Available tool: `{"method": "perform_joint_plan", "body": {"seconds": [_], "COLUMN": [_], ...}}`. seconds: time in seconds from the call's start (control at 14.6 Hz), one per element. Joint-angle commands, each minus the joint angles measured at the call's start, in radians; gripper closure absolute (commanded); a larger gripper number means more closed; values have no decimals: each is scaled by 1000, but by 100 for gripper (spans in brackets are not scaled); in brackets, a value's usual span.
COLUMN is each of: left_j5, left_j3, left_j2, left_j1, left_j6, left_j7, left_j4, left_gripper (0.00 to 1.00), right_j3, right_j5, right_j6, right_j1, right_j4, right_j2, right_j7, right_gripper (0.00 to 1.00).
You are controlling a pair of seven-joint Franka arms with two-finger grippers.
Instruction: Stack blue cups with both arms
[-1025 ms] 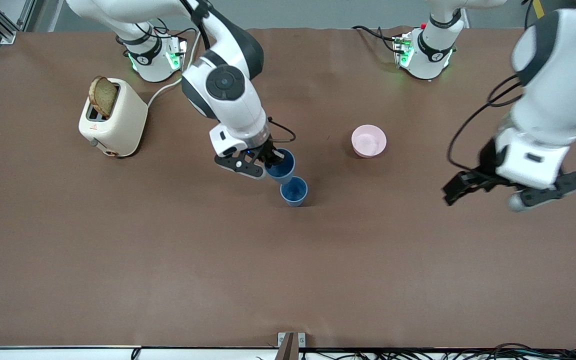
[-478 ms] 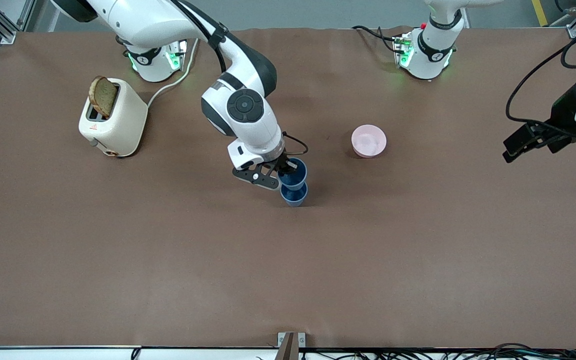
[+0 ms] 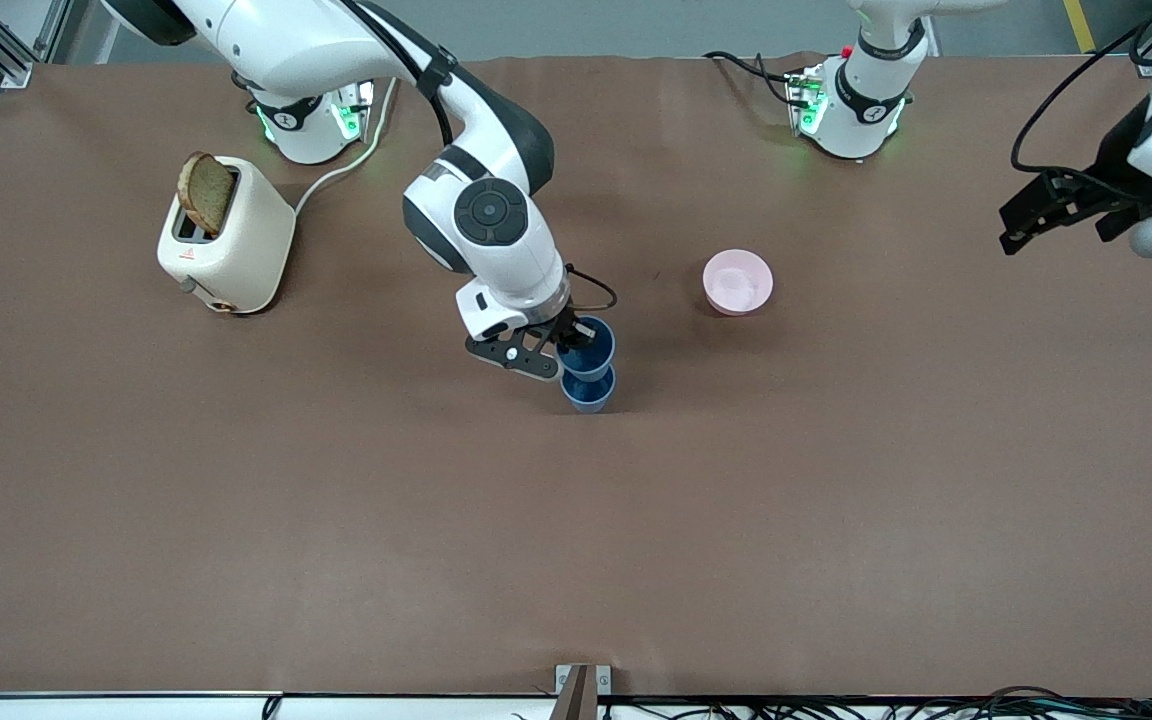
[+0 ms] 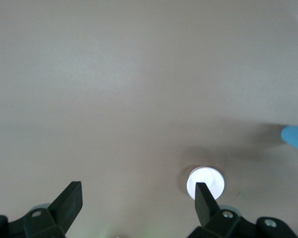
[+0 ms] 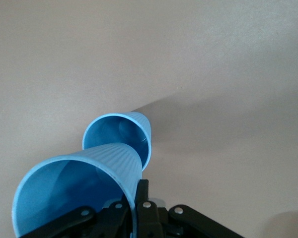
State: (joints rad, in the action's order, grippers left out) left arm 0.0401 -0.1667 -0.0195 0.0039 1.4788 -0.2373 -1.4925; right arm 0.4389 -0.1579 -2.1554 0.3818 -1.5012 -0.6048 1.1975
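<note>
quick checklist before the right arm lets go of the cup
1. Right pincer shut on held cup: ok.
2. Held cup over table cup, its base at that rim: ok.
3. Held cup fully seated in table cup: cannot tell; in the right wrist view the two rims sit apart.
4. Table cup upright on the table: ok.
5. Left pincer open, holding nothing, waiting over the left arm's end of the table: ok.
6. Pink bowl and toaster apart from the cups: ok.
</note>
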Motion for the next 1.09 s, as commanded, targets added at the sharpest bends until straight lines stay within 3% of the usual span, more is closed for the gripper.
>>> {"method": "perform_joint_plan", "body": {"seconds": [0.0, 0.2, 1.02], "left_j5": [-20, -20, -20], "left_j3": [3, 6, 16], "left_j2": [-68, -88, -79], "left_j1": [7, 13, 19], "left_j6": [47, 89, 81], "left_j7": [96, 156, 184], "left_j4": [-110, -158, -141], "left_gripper": [0, 0, 0], "right_j3": [3, 3, 3], "right_j5": [-37, -42, -86], "right_j6": [-17, -21, -50], "right_j1": [3, 3, 6], "right_j4": [13, 13, 12], "right_j2": [-18, -24, -61], "right_j7": [19, 19, 25], "right_gripper": [99, 99, 98]}}
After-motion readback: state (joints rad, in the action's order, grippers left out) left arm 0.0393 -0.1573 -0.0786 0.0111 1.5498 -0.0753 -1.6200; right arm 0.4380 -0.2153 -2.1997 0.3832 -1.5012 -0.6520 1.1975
